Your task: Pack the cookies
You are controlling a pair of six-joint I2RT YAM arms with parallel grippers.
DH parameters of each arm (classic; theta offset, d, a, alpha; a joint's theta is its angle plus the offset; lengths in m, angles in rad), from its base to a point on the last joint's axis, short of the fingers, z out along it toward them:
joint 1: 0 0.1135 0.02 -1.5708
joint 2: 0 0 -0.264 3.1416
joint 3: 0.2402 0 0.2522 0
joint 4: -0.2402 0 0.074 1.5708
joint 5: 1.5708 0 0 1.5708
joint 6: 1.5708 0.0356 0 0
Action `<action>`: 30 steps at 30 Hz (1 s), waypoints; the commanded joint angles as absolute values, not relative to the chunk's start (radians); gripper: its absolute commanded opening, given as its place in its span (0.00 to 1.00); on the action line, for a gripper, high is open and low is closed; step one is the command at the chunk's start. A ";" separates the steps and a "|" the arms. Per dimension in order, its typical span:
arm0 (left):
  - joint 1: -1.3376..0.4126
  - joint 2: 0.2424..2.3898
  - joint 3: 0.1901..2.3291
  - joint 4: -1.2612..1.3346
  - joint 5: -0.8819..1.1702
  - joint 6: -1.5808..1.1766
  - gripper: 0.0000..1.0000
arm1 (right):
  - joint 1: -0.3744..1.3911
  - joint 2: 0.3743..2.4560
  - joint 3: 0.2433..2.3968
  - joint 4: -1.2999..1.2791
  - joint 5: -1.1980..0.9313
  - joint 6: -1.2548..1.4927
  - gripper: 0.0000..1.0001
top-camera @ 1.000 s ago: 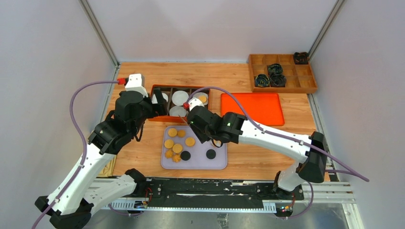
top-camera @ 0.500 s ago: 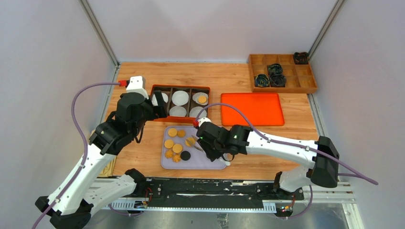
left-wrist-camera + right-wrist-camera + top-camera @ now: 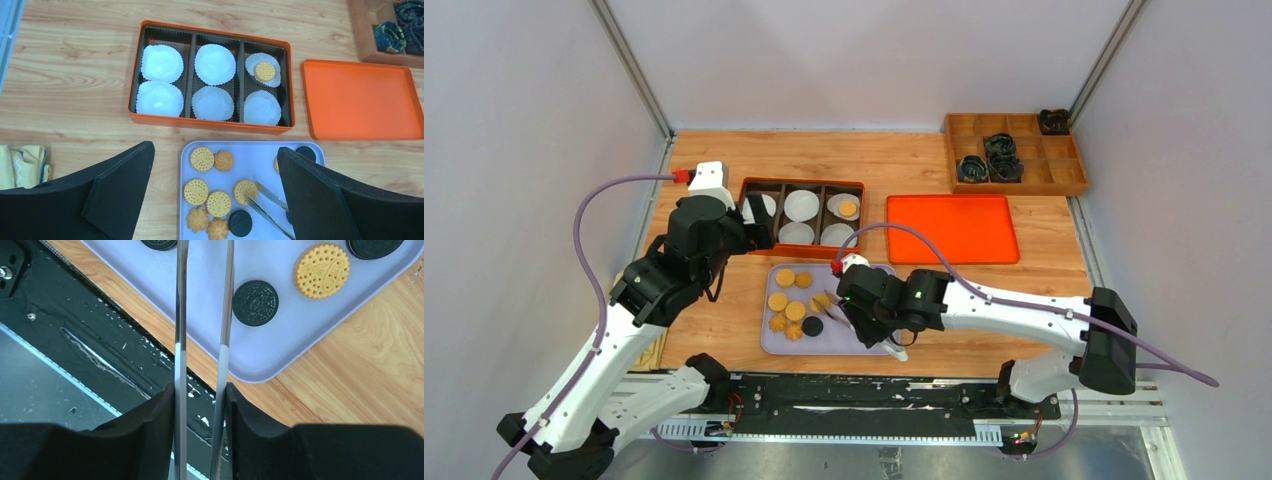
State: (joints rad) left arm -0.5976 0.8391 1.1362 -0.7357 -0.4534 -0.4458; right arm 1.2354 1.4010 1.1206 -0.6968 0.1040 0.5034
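Right gripper (image 3: 200,400): clamped on tongs (image 3: 181,300), blades slightly apart. Cookies (image 3: 207,203): on tray (image 3: 260,160), mostly toward 9 o'clock; one in box (image 3: 210,126), at 2 o'clock. Probably light, stiff and crumbly; best pinched gently across opposite edges.

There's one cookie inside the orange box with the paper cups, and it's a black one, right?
Not quite. One cookie does sit in a paper cup in the orange box, but it is golden-orange, not black. The left wrist view shows it clearly. The black cookies are on the purple tray.
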 commanded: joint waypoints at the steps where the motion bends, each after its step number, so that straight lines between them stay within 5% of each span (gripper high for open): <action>1: -0.591 0.827 1.131 -0.734 -0.442 -0.462 1.00 | 1.256 1.337 1.135 -0.718 0.106 0.529 0.40; 30: -0.592 0.814 1.095 -0.725 -0.413 -0.472 1.00 | 1.284 1.419 1.125 -0.700 0.069 0.525 0.44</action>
